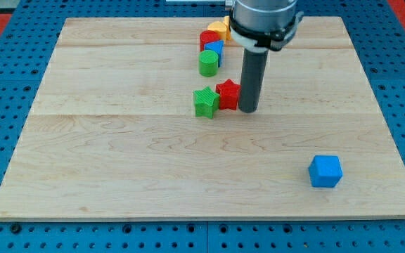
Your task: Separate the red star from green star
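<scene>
The red star (227, 93) lies near the board's middle, touching the green star (205, 102) on its left. My tip (249, 109) stands right against the red star's right side. The dark rod rises from there toward the view's top.
A cluster sits at the view's top: a green cylinder (208, 62), a blue block (214, 48), a red block (207, 37) and a yellow block (219, 28). A blue cube (325, 171) lies at the lower right. The wooden board (118, 154) rests on a blue pegboard.
</scene>
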